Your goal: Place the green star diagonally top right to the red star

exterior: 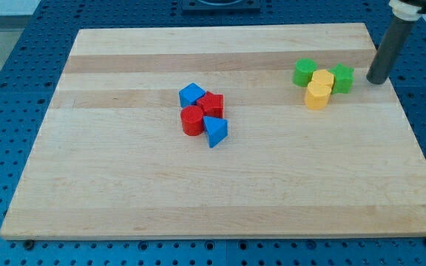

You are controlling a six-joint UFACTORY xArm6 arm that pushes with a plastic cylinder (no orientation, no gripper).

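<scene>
The green star sits near the view's top right, touching a yellow block. The red star is in the middle cluster, well to the view's left of the green star. My tip rests on the board just to the view's right of the green star, a small gap apart from it.
A green round block, a yellow hexagon and a yellow heart sit with the green star. A blue block, a red cylinder and a blue triangle surround the red star. The board's right edge is close to my tip.
</scene>
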